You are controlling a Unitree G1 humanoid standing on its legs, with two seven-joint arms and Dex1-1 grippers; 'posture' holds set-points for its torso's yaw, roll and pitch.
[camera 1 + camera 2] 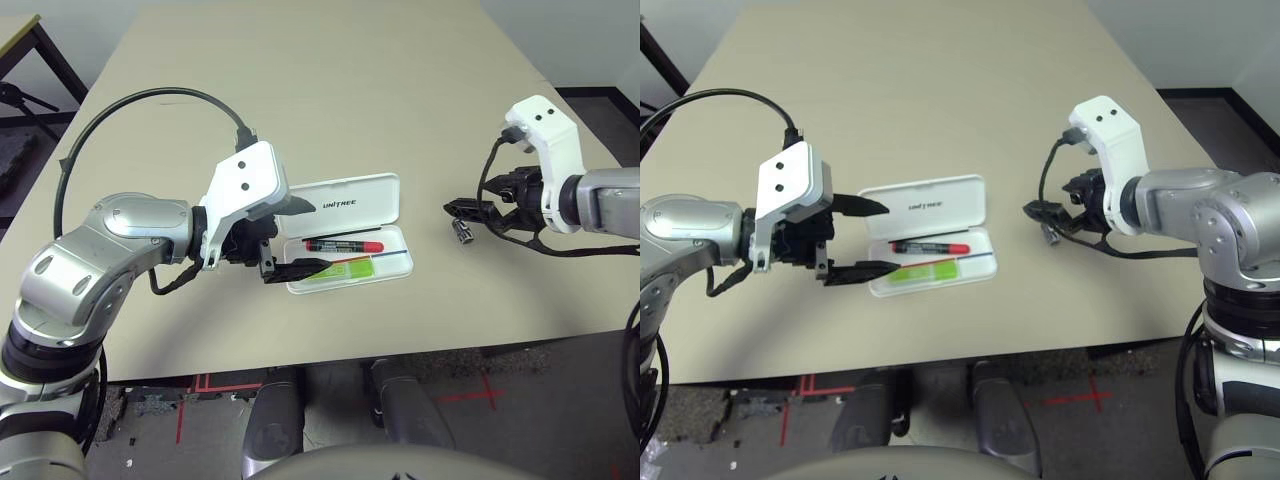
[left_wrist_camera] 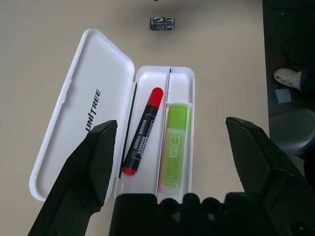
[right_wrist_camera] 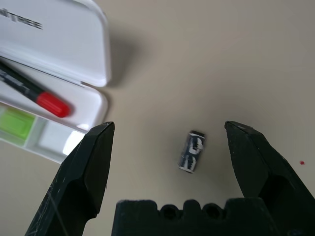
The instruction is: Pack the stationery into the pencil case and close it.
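With both jaws wide open, you're set to pick.

Pinch the metallic piece (image 3: pixel 191 151) squarely, right of the case's tray (image 1: pixel 405 262).

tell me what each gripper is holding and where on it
Nothing is held: the left gripper is open over the pencil case, and the right gripper is open above the small metallic piece without touching it.

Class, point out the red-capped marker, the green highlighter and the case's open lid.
marker (image 2: pixel 142 132): left wrist view, black barrel
highlighter (image 2: pixel 173 152): left wrist view, body
lid (image 1: pixel 365 193): left eye view, inner face
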